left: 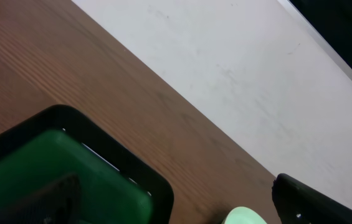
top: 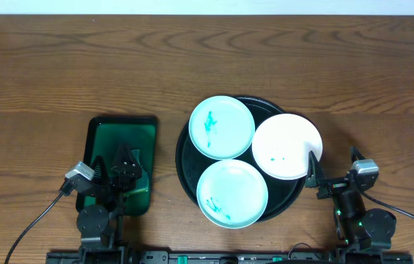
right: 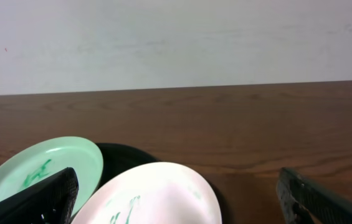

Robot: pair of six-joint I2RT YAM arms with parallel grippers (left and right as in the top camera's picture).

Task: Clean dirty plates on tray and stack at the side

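Note:
The black round tray (top: 185, 158) holds three plates. A mint-green plate (top: 222, 127) with teal smears lies at its back left. A white plate (top: 287, 146) with small teal specks lies at its right. A second mint-green plate (top: 232, 193) with a teal smear lies at its front. My right gripper (top: 315, 174) is open and empty just right of the white plate. In the right wrist view the open fingers (right: 177, 180) frame the white plate (right: 157, 196), with a green plate (right: 38, 165) and the tray rim (right: 123, 158) behind. My left gripper (top: 122, 172) is open and empty, far from the plates.
A smaller green rectangular tray (top: 121, 139) lies left of the black tray, under my left gripper; it also shows in the left wrist view (left: 45, 162). Bare wood tabletop (top: 368, 88) stretches to the right, the back and the far left. Cables trail off at the front corners.

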